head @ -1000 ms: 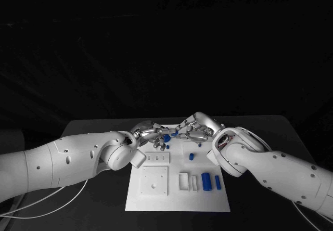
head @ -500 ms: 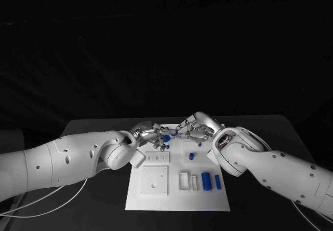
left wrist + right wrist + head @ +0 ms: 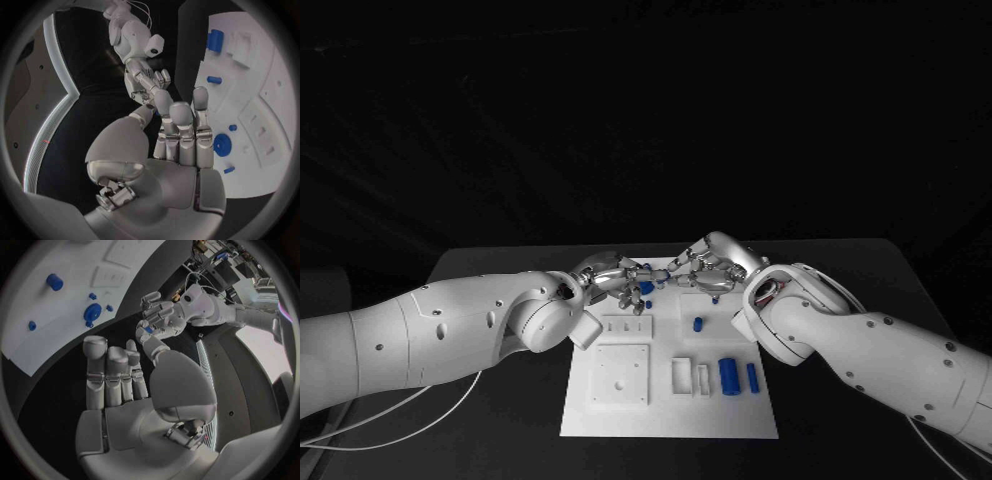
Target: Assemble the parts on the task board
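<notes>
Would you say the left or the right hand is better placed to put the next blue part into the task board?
Probably the left hand: a small blue part sits at its fingertips near the task board's far edge. The right hand has bent fingers and holds nothing.

Camera layout: we have one head view and two wrist views.

From the head we look down and forward over the black table (image 3: pixel 502 262), far enough to take in the whole task board (image 3: pixel 669 400). From each wrist we look close along the palm: the left hand (image 3: pixel 178 145) and the right hand (image 3: pixel 125 385). Both wrist views share the task board's far end and show the opposite hand.
</notes>
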